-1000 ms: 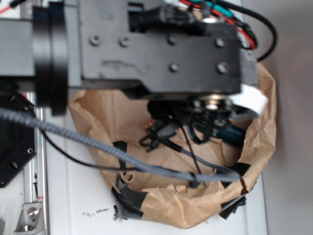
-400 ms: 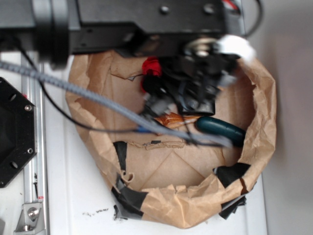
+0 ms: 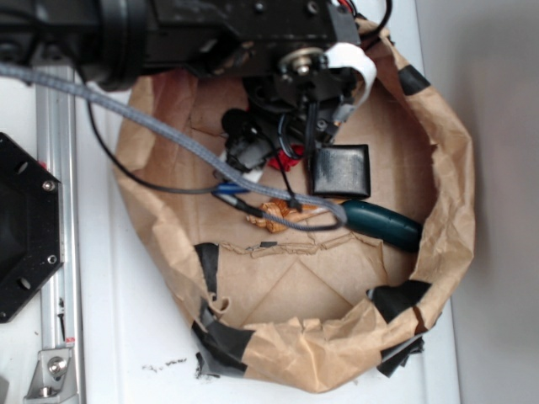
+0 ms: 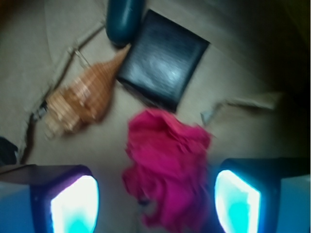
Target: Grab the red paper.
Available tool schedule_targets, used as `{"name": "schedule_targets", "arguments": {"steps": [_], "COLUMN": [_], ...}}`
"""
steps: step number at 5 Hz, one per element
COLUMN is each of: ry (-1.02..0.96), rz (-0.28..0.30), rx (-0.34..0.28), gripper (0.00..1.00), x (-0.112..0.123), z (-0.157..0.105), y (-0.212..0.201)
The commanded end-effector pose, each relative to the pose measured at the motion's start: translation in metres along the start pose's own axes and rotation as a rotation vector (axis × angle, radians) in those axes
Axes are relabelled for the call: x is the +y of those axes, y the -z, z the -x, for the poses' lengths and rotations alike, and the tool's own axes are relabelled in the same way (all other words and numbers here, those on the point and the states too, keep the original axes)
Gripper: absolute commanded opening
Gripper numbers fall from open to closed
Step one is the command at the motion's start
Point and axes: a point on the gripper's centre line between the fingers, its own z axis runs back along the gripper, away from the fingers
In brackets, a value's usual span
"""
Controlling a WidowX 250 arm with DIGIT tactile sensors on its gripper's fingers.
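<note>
Fingers (image 4: 155, 199) spread astride red paper (image 4: 167, 165)

Black boxy arm (image 3: 210, 29), round collar ring at one end, a silver bolt head near the wrist beside a white strap. Grey braided cable (image 3: 152, 126) and thin black wires trailing below. Gripper (image 4: 155, 199) pads (image 4: 75, 204) glowing cyan-white (black-rimmed).

Bright, even exterior view; blurred wrist view, dark right corner, glaring fingertips (image 4: 74, 204).
</note>
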Motion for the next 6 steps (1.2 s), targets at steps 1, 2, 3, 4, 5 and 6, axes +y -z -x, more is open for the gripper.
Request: {"name": "schedule_targets", "arguments": {"steps": [1,2,3,4,5,6], "ry": [0.032,0.064,0.059,0.079,0.090,0.087], "rz": [-0.022,-0.067,-0.036,-0.049,-0.038,-0.023], "rx": [-0.044,0.035,0.038,0.055,0.061,0.063], "gripper": [1.00,1.00,1.00,0.00,0.00,0.00], "x": [0.000,0.016,0.026,0.025,0.022,0.022], "z": [-0.024,-0.027,-0.021,-0.017,-0.016,-0.015], "y": [0.018,0.039,0.044,0.042,0.040,0.038]}}
